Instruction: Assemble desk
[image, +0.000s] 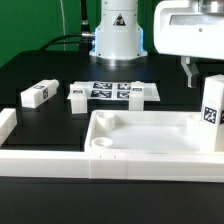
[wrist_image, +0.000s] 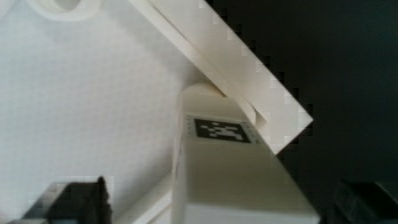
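One leg (image: 211, 112) stands at desk top (image: 140, 162) corner, apparently seated; gripper (wrist_image: 217, 203) released, jaws wide; remaining legs (image: 37, 95) loose on tabletop (image: 40, 68).

Shows white leg (wrist_image: 228, 175), black-and-white tag (wrist_image: 221, 130) on its face, inside the desk top (wrist_image: 89, 110) against the raised rim (wrist_image: 240, 70). Sets leg between dark fingertips (wrist_image: 71, 203) of the gripper (wrist_image: 221, 203), spread wide, touching neither. Shows black table (wrist_image: 338, 60) beyond rim.

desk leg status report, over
gripper open, astride leg, not touching. leg upright at corner of desk top, exterior view's right. nothing in the way.
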